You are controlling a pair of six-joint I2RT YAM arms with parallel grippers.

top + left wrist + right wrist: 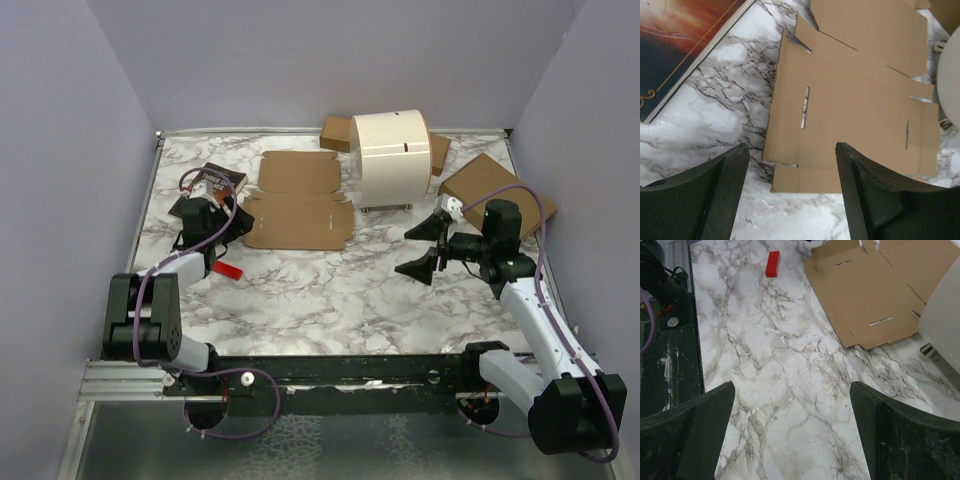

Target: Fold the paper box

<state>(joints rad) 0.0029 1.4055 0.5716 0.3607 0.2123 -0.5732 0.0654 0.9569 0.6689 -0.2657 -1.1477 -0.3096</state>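
The paper box (pixel 300 200) lies flat and unfolded on the marble table, a brown die-cut sheet with flaps and slots. It also shows in the left wrist view (pixel 855 110) and the right wrist view (pixel 865 290). My left gripper (pixel 235 225) is open and empty, just above the sheet's left near corner; its jaws (pixel 791 146) frame that corner. My right gripper (pixel 422 247) is open and empty to the right of the sheet, over bare marble (pixel 792 385), apart from it.
A book (pixel 215 180) lies left of the sheet and shows in the left wrist view (pixel 680 40). A red block (pixel 228 270) lies near my left arm. A white cylinder (pixel 390 158) stands behind right of the sheet. A larger brown cardboard box (pixel 495 190) sits at the right edge.
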